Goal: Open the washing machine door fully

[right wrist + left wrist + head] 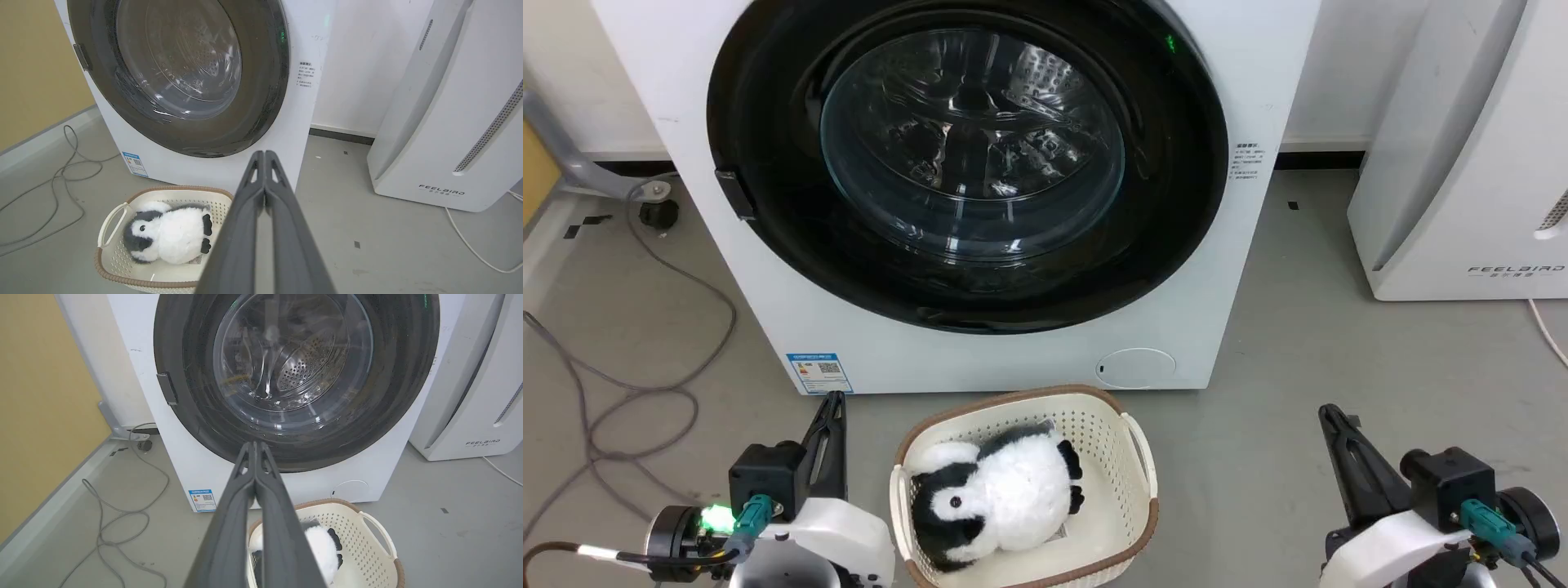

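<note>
The white washing machine (980, 359) stands straight ahead, a blue label sticker (818, 372) at its lower left corner. Its round glossy black door (768, 196) lies flat against the front, closed, with the clear glass bowl (972, 147) at its centre and a small latch handle (735, 193) on its left rim. My left gripper (833, 400) sits low at the left, shut and holding nothing, fingertips together (255, 445) short of the door's lower rim (294, 461). My right gripper (1330, 411) is low at the right, also shut and holding nothing (264, 153).
A cream basket (1131, 457) holding a black-and-white plush penguin (996, 494) sits on the grey floor between my grippers. A white FEELBIRD appliance (1462, 163) stands at the right. Loose cables (645, 392) trail over the floor at the left, beside a yellow wall (41, 396).
</note>
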